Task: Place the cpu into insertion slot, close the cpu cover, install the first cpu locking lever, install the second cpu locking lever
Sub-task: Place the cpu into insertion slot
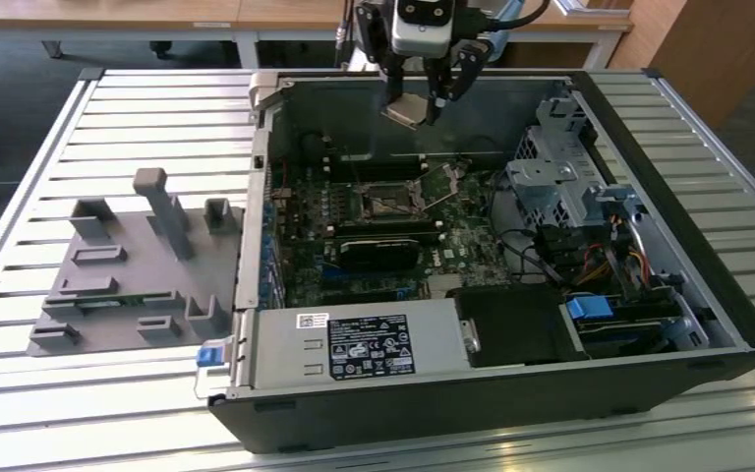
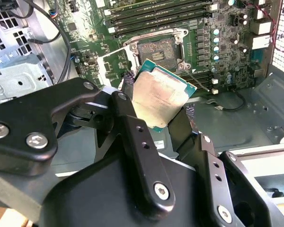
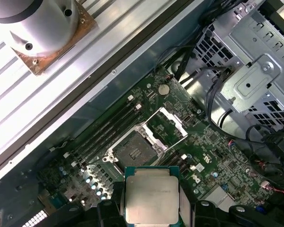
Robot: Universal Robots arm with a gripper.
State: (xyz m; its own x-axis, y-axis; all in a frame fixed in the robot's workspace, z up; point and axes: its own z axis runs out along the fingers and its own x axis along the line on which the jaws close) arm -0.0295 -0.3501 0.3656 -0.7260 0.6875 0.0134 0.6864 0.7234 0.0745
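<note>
Gripper (image 2: 157,99) with black jointed fingers clamps the cpu (image 3: 151,198) by its edges. We see its dull silvery square top above the green motherboard (image 3: 217,156), well apart from the dark square insertion slot (image 3: 131,152), whose metal cpu cover (image 3: 169,124) is tilted open.

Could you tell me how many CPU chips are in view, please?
1: the cpu, held in the gripper above the open computer case. The insertion slot looks empty; others could be hidden.
</note>
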